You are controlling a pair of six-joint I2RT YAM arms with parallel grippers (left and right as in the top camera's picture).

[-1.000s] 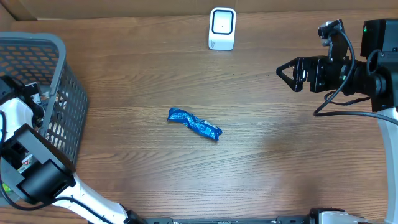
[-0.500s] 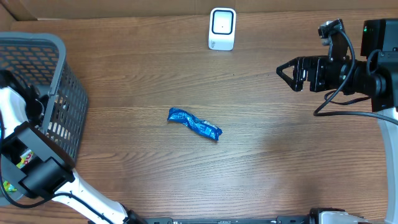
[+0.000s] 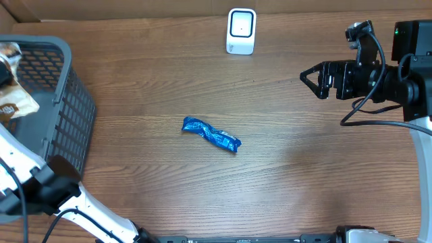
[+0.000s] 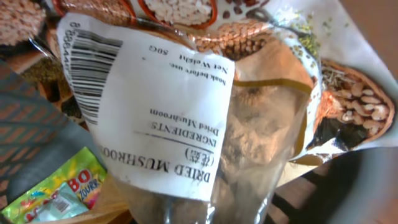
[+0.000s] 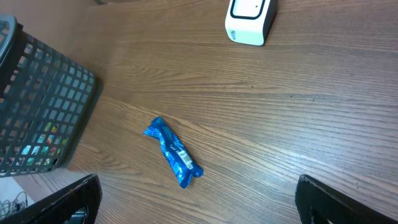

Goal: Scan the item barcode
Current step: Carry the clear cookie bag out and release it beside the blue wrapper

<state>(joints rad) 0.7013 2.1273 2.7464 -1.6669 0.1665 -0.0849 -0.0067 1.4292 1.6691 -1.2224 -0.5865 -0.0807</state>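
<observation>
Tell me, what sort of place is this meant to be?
Likely a mock shop checkout: a grey basket holding packaged groceries, a small white scanner at the far edge of the wooden table, and a dried mushroom bag with its barcode label showing.

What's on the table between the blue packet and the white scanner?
Nothing: only bare wooden table lies between the blue packet and the white scanner. The overhead view shows it, and the right wrist view agrees.
</observation>
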